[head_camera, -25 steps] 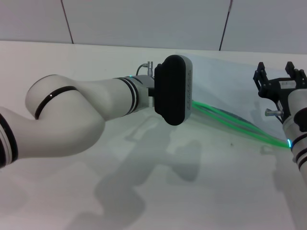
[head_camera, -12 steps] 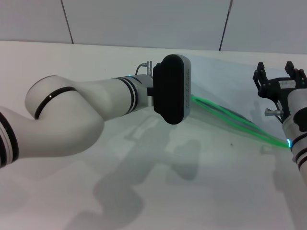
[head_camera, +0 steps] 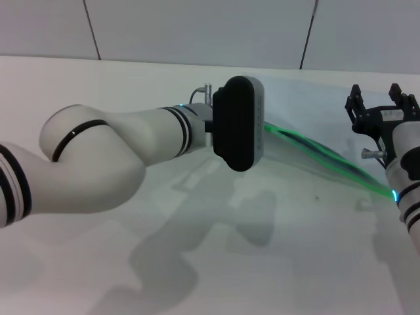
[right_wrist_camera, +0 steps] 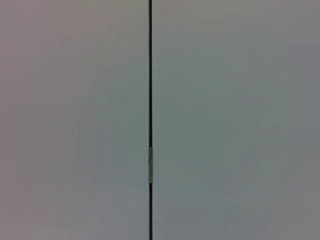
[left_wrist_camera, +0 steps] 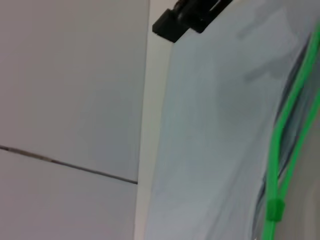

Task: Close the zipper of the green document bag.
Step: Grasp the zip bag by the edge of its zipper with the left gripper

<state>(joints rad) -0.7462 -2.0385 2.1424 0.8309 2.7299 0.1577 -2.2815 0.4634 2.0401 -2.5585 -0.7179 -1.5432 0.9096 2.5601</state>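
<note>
The left tool (head_camera: 257,125) reaches across the middle of the head view, its black housing turned toward the camera so that its fingers are hidden; whether they are apart or together cannot be told. The green document bag (head_camera: 308,125) lies directly behind and to the right of that housing, stretching from it toward the right arm. The zipper (head_camera: 315,152) emerges from behind the left tool and runs along the bag's near edge to the right arm's wrist. In the left wrist view the two green strips (left_wrist_camera: 292,107) stand apart over most of their visible length and meet at a small green block, probably the slider (left_wrist_camera: 273,209).

The right tool (head_camera: 384,110) is held nearly level at the right edge of the head view, beyond the zipper's far end, its black fingers spread apart and holding nothing.

The surface (head_camera: 197,262) is plain white and carries the arms' shadows. Behind it stands a pale panelled wall (head_camera: 197,29) with thin dark seams; the right wrist view shows only that wall and one seam.

The bag is translucent pale blue-grey, large and flat, with the bright green strip as its only strong colour.
</note>
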